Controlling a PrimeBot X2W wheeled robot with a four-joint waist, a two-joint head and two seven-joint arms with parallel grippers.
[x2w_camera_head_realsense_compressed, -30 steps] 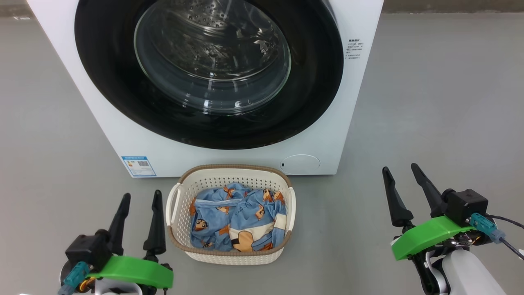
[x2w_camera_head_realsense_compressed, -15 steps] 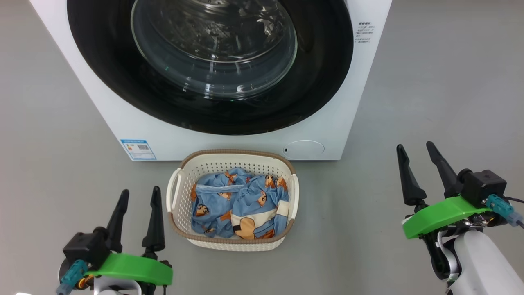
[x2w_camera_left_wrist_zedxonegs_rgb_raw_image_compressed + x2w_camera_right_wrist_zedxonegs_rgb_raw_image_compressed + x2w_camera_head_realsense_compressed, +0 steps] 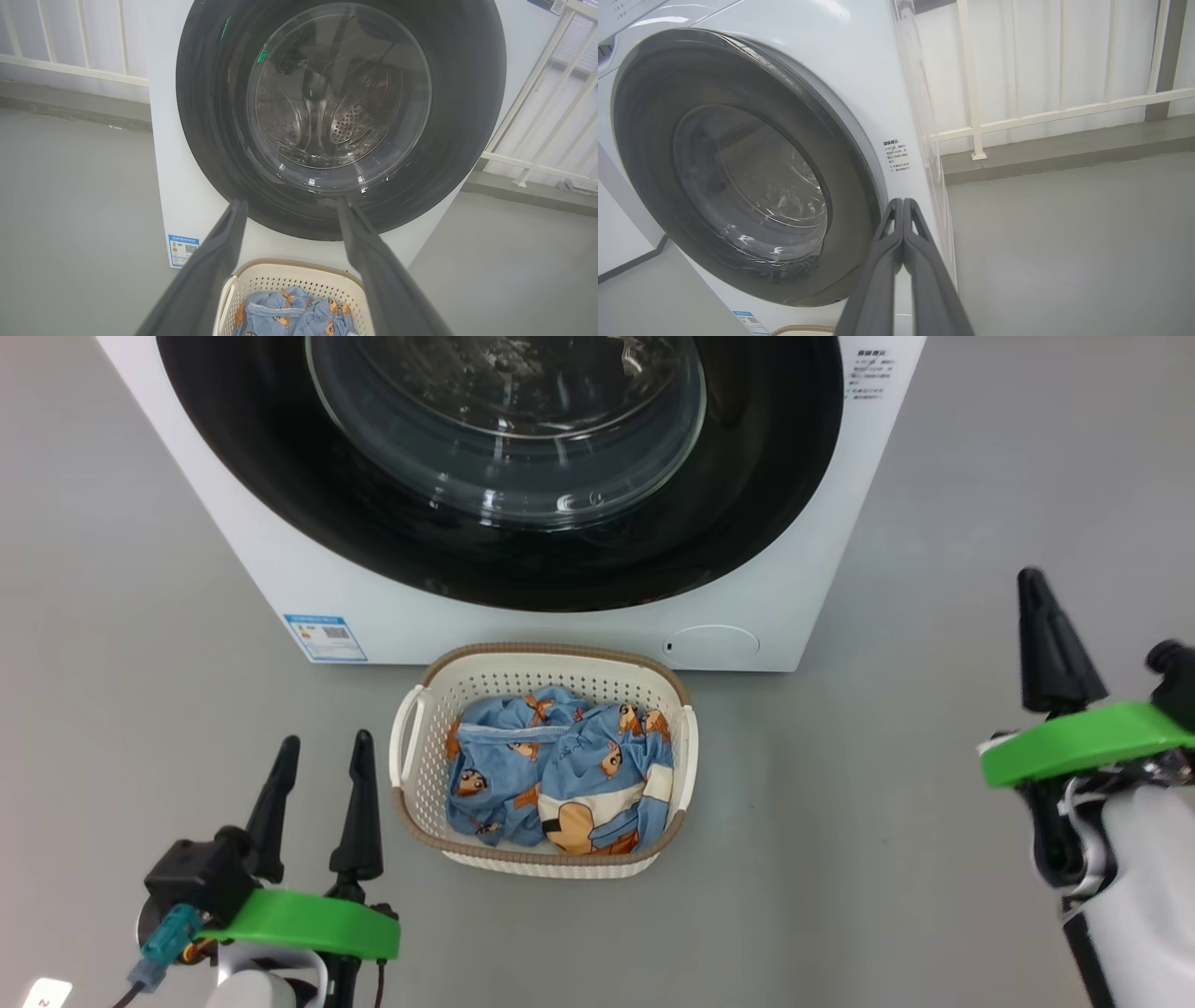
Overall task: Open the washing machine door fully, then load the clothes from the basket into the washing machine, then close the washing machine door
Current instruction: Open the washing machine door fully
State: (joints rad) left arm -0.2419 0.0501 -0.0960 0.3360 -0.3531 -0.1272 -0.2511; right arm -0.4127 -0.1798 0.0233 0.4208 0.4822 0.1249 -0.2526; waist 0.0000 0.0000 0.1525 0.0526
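Nearest you, at the left, your left tool (image 3: 326, 739) rests low with its fingers spread wide, holding nothing. Just right of it the basket (image 3: 551, 651) sits on the floor (image 3: 140, 663), full of clothes (image 3: 560, 775), close against the washing machine (image 3: 280, 569). At the right, your right tool (image 3: 1032, 581) is raised with its fingers pressed together, empty, aimed at the right edge of the door (image 3: 766, 523). Farthest, the door is slightly ajar, its right edge standing off the machine. You're on the first step, I judge: opening. Next, catch that right rim with the closed fingers and swing the door fully out, clear of the basket.
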